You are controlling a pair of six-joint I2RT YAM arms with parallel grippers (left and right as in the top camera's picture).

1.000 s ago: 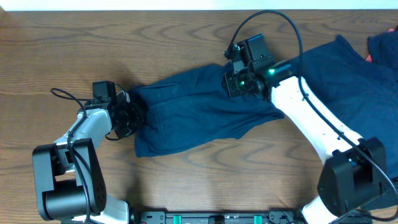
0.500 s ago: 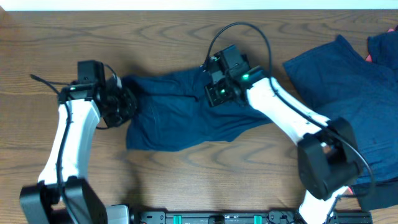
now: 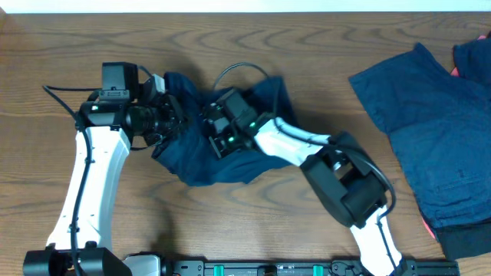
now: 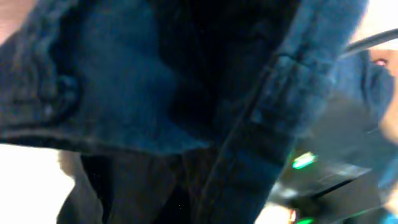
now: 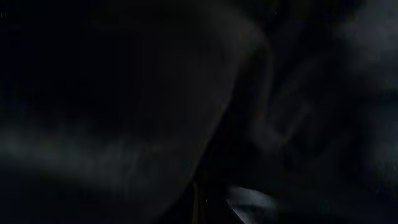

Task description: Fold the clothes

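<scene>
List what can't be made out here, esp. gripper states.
- Left gripper: jaws buried in the blue garment in the overhead view. The left wrist view shows mostly blurred fabric close up.
- Right gripper: hidden by its own wrist and cloth overhead. The right wrist view is nearly black, with cloth against the lens.
- Clothes pile: cut off by the right edge overhead.

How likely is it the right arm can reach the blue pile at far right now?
Probably not at once: the right arm is stretched left, its jaws buried in the bunched garment, apart from that pile. Bare table lies between.
</scene>
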